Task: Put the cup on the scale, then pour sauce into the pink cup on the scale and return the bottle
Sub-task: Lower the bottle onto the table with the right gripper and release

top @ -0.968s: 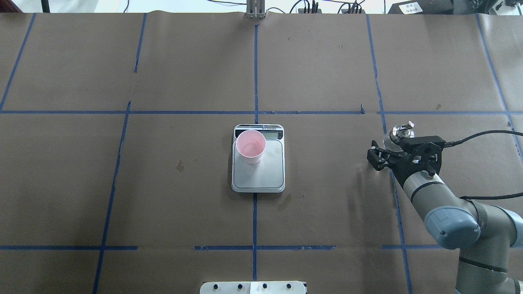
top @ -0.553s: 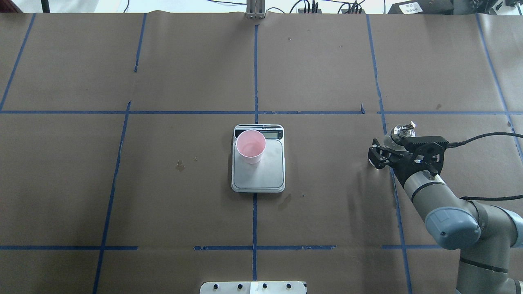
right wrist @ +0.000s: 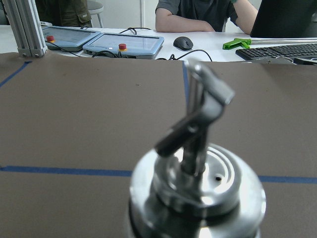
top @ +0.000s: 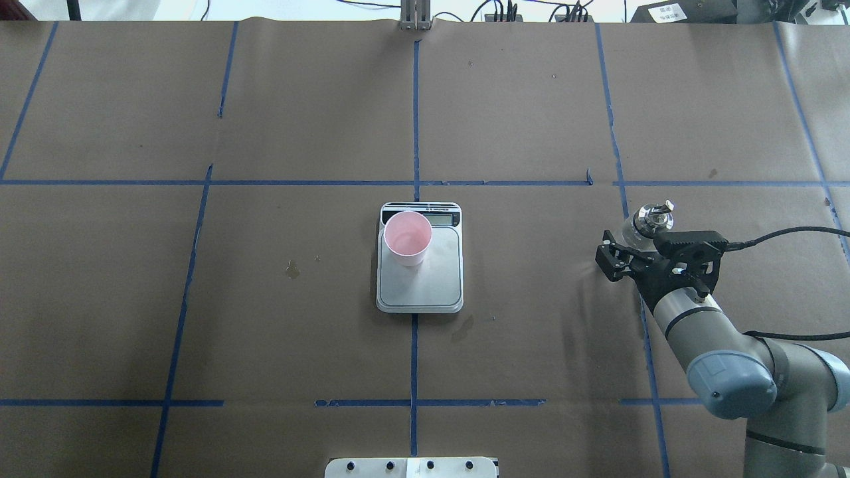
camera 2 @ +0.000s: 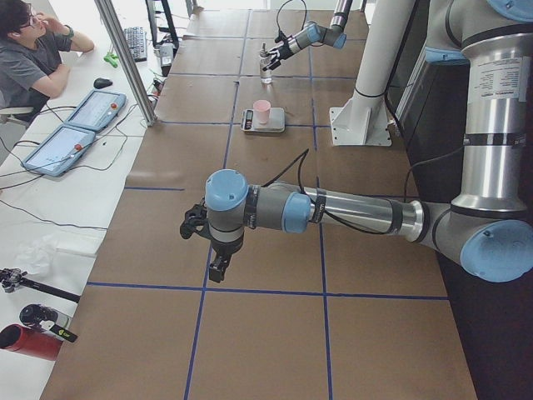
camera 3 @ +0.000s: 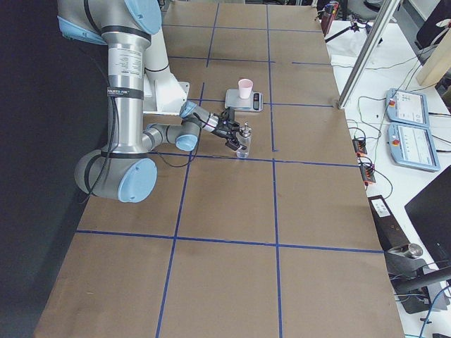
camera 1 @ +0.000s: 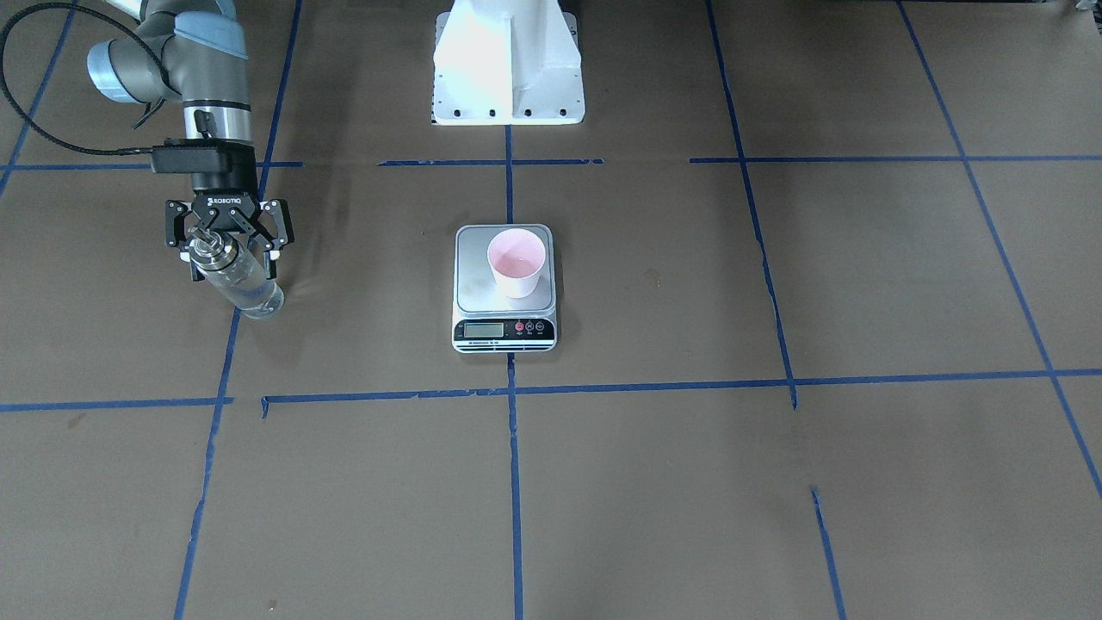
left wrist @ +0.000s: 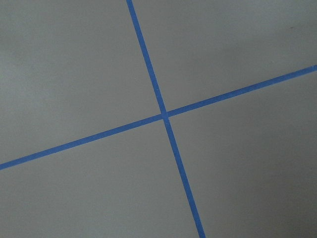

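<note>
Seeing cup (camera 1: 516, 263) sitting on scale (camera 1: 472, 293) platform, nr display end, so counting step 1 as done. Not making out sauce in cup; judging pour as unclear, poss. not yet done. Seeing bottle (camera 1: 250, 297) standing on table (camera 1: 775, 482), well apart from scale. Finding right gripper (camera 1: 229, 255) spread wide, clamping nothing, w/ bottle neck sitting between fingers, apparently not touching. Guessing grab or release stage.

Brown paper-covered table (top: 531, 99) w/ blue tape grid (top: 415, 119); white desk (camera 2: 33, 208) along its operator-side edge w/ two pendants (camera 2: 93, 111), keyboard (camera 2: 133, 40), mouse (camera 2: 102, 82), cables (top: 491, 10), aluminium post (camera 2: 125, 58) & seated person (camera 2: 33, 62); bright even light.
</note>
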You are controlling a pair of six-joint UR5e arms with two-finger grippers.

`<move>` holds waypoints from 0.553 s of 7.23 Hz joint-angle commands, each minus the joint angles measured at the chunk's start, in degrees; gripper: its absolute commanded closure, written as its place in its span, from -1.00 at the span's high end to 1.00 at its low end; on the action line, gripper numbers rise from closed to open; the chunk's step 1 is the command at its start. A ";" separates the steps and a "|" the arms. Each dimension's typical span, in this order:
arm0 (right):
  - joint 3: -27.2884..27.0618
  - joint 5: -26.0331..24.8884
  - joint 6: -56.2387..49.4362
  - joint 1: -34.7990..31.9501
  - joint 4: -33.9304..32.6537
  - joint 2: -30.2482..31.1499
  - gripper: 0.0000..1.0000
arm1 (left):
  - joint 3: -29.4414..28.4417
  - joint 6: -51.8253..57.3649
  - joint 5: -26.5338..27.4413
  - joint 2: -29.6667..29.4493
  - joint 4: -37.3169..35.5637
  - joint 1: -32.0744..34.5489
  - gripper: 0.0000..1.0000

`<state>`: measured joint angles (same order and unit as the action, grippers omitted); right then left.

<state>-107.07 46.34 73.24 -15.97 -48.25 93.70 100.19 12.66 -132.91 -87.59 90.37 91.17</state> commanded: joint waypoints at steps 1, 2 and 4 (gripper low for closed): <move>-0.07 -1.17 0.67 2.60 0.09 1.04 1.00 | 0.00 0.00 0.02 0.22 0.07 0.06 1.00; -0.24 -1.69 1.72 4.01 1.65 2.88 1.00 | -0.08 0.00 0.02 0.22 0.07 0.06 1.00; -0.24 -3.97 1.73 7.52 5.69 6.05 1.00 | -0.08 0.09 0.02 0.31 0.07 0.06 1.00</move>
<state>-107.28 43.82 74.81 -10.73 -44.97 97.89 100.16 12.71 -132.89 -87.32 90.44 91.23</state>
